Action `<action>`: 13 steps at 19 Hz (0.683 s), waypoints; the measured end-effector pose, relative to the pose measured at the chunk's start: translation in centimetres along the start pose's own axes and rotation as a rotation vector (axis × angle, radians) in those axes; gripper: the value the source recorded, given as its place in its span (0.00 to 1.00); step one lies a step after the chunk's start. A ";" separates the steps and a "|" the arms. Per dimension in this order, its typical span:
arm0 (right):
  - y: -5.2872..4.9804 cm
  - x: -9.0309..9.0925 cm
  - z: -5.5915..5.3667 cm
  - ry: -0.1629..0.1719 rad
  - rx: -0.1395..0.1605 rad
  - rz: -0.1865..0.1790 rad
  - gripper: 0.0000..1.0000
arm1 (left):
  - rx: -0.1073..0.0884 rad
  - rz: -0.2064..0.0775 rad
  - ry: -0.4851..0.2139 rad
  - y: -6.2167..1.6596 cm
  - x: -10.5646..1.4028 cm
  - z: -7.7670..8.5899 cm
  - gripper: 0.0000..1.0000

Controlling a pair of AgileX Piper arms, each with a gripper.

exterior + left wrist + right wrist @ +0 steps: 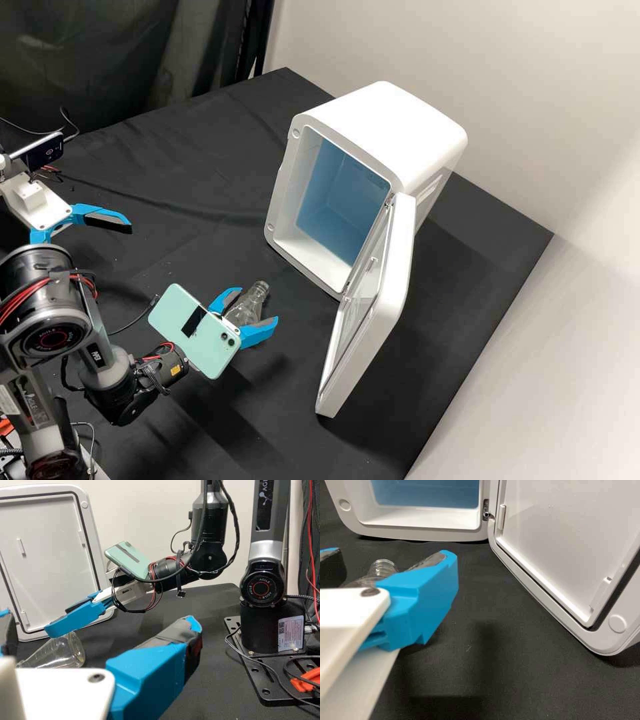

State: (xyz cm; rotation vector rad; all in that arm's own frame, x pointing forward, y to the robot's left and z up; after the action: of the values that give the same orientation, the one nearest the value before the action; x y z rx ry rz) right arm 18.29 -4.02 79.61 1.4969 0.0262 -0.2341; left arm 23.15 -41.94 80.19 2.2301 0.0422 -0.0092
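In front of the open fridge (400, 127), the right gripper (253, 308) is straddling the clear bottle (250, 300) lying there, fingers spread and seemingly not yet pinching (centring them on its body looks wisest), while the left gripper (82, 236) is hanging open, well away from the fridge.

Little txt legible. White sticker (291, 626) w/ code square on arm base (267, 630): print too small. Ring lettering round red joint cap (261, 587): 'AGILE'; white letters on upright link (265, 502): cut off.
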 end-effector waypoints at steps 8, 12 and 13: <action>0.0 0.0 0.0 -0.001 0.000 0.001 0.00 | 0.000 -0.003 -0.006 -0.06 0.0 0.1 1.00; 0.1 0.0 0.2 -0.008 0.002 0.007 0.00 | 0.000 -0.003 -0.006 -0.06 0.0 0.1 1.00; 0.2 -0.1 0.2 -0.012 0.003 0.010 0.00 | 0.000 -0.003 -0.006 -0.06 0.0 0.1 1.00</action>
State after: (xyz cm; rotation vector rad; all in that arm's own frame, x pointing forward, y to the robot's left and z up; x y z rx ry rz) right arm 18.24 -4.22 79.81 1.4987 0.0086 -0.2348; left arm 23.11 -42.02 80.06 2.2301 0.0419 -0.0177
